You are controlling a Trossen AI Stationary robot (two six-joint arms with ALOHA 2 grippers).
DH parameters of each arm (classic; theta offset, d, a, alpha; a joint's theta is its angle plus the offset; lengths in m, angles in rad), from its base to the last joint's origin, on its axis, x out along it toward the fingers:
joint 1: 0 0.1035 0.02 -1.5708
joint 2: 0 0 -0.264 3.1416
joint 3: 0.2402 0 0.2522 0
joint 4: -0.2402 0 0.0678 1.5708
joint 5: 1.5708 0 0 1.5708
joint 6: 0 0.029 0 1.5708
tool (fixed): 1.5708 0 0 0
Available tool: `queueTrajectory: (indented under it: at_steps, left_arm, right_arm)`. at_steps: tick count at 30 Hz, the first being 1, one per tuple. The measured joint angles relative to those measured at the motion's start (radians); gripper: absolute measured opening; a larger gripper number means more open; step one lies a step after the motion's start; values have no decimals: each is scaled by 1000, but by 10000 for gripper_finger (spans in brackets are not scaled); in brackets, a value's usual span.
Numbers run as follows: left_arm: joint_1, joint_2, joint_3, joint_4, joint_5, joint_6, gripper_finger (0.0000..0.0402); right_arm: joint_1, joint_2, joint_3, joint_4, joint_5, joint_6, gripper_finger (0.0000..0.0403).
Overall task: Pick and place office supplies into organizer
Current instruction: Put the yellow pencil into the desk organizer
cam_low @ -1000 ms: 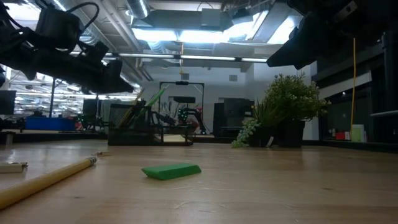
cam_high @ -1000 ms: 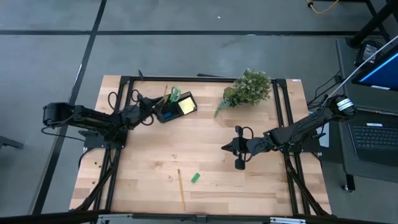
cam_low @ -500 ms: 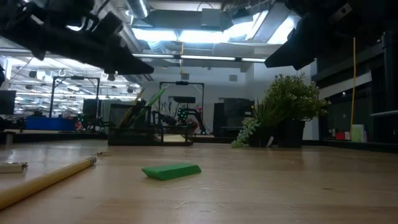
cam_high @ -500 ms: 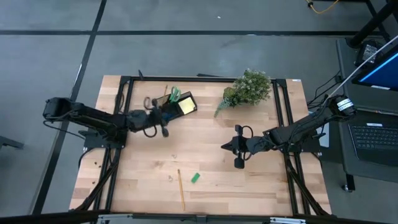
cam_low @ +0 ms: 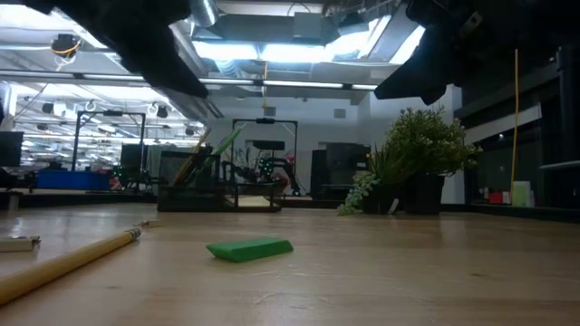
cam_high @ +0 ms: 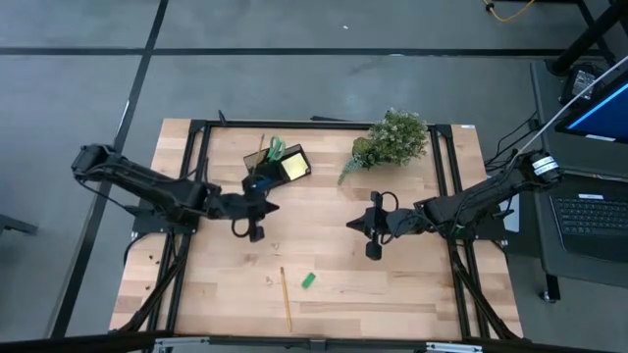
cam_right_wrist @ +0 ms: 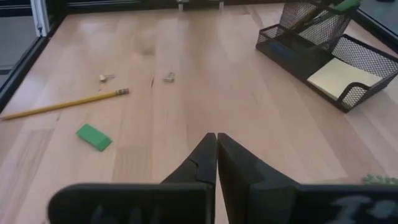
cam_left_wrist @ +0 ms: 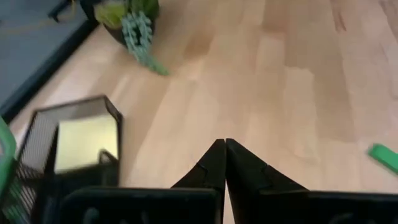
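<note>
Two dark arms reach over the wooden desk [cam_high: 324, 294], one from each side edge. The left hand [cam_high: 273, 207] hangs above bare wood a little inside the desk's centre, just toward the near edge from the organizer; its fingers [cam_left_wrist: 214, 163] are pressed together and nothing is between them. The right hand [cam_high: 349, 224] hangs above the middle of the desk, toward the right edge, with its fingers [cam_right_wrist: 208, 155] likewise pressed together and holding nothing. Neither hand touches any item.

The leafy plant [cam_high: 391, 138] stands at the far edge, right of centre.

The organizer [cam_high: 277, 166], a black mesh box, sits near the far edge, left of centre. Its open tray holds the pale yellow sticky-note pad [cam_high: 293, 168], lying flat. In its upright compartment stand the green-handled scissors [cam_high: 276, 148] beside a pencil, both leaning; what else that compartment holds cannot be told.

One yellow pencil [cam_high: 286, 297] lies loose on the desk near the near edge, left of centre, pointing roughly from far edge to near edge. The small green block [cam_high: 308, 280] lies flat just beside it, on its right-edge side, apart from it. Some tiny scraps [cam_right_wrist: 168, 77] lie on the wood between the loose pencil and the organizer; what they are cannot be told.
</note>
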Motion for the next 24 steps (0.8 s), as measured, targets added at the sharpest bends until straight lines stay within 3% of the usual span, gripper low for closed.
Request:
queueTrajectory:
  at_steps: [14,20,24]
  left_arm:
    - [-295,18,10,-15,-93,-153,2]
    - [-406,129,29,93,-91,-104,2]
    - [-424,256,141,1,-58,-103,2]
  right_arm:
    - [0,0,0,0,0,-6,16]
    - [0,0,0,0,0,-6,16]
    - [0,0,0,0,0,-6,16]
